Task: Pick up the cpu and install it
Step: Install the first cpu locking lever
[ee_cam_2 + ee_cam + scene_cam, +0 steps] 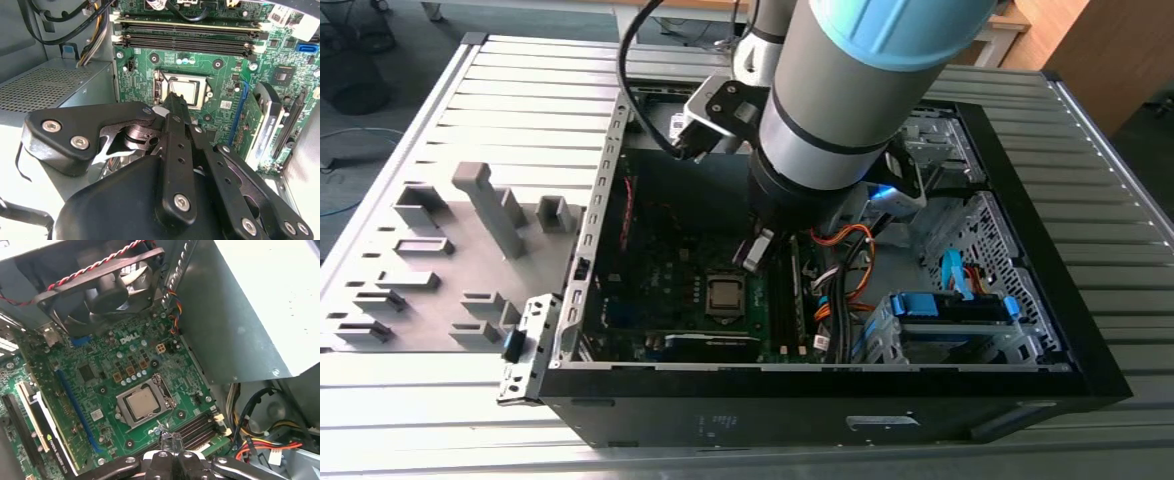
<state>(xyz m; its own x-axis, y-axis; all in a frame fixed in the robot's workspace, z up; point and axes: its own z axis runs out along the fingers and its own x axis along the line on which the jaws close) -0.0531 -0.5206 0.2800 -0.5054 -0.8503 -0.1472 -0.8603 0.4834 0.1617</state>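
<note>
The cpu, a small silvery square chip, lies flat in the socket of the green motherboard inside the open computer case. It also shows in the exterior view as the cpu and in the second wrist view as the cpu. My gripper hovers above the board, just off the socket by the memory slots. Its fingertips are together with nothing between them. In the exterior view the gripper hangs a little above the cpu.
A grey power supply box and a black fan stand close to the socket. Orange and yellow cables and a blue drive cage fill the case's right in the exterior view. A grey tray of blocks lies at its left.
</note>
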